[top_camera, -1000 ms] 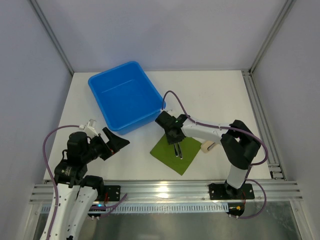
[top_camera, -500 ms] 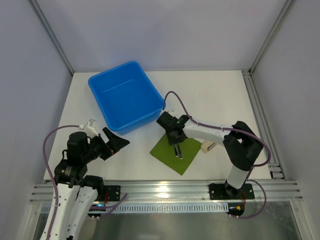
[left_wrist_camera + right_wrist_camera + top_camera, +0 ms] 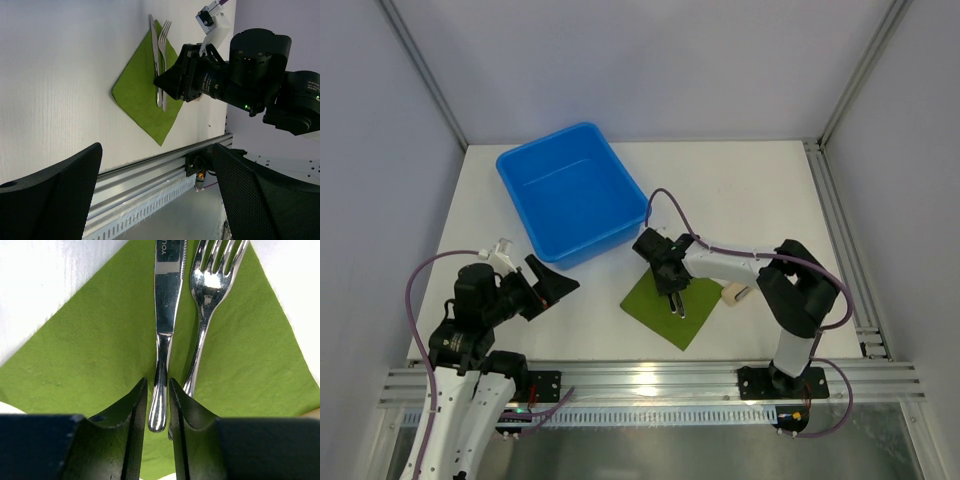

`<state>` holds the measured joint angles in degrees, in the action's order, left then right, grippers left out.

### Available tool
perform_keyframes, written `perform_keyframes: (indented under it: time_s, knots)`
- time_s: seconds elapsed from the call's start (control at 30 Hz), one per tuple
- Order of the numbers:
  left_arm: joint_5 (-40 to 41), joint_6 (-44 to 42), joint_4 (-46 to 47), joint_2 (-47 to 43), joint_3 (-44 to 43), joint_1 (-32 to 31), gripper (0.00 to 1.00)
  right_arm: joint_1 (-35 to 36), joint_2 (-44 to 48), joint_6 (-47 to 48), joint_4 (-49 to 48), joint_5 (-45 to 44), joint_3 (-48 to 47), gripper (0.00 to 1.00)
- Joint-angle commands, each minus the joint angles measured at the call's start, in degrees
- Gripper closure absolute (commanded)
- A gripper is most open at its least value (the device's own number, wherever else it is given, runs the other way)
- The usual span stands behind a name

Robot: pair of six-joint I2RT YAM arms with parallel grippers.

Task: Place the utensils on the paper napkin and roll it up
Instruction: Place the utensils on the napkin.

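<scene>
Item: knife (image 3: 165, 305) and fork (image 3: 207, 295) side by side on green paper napkin (image 3: 670, 308) near the near edge of the table (image 3: 750, 190); right gripper (image 3: 157, 405) narrowly straddling knife handle, pinch or release indiscernible; left gripper (image 3: 548, 278) spread wide, empty; advised: lift straight up without dragging either piece.

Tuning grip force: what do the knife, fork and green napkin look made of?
Knife: polished silvery metal, probably steel; mirror glints, lettering on the blade.
Fork: same shiny metal look, bright highlights on the tines.
Napkin: matte green paper, likely; fine dimpled texture, no sheen.
</scene>
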<state>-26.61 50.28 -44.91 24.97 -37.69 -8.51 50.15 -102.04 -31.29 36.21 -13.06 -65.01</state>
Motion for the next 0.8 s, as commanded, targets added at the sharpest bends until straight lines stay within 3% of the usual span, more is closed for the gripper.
perform_keyframes:
  time_s: [0.0,0.1,0.47,0.77]
  knots:
    - [-0.9,-1.1,0.1,0.1,-0.3,-0.2,0.09,0.4,-1.1,-0.1,-1.6,-0.3,-0.4,0.72]
    - [-0.9,-1.2,0.1,0.2,-0.4,-0.1,0.08,0.4,-1.8,-0.1,-1.3,-1.0,-0.6,0.73]
    - [-1.0,-1.1,0.1,0.1,-0.5,-0.1,0.09,0.5,-0.1,-1.1,-0.8,-1.3,-0.6,0.96]
    - [-0.8,-1.2,-0.1,0.0,-0.3,-0.1,0.09,1.1,4.5,-4.0,-0.5,-0.4,0.9,0.96]
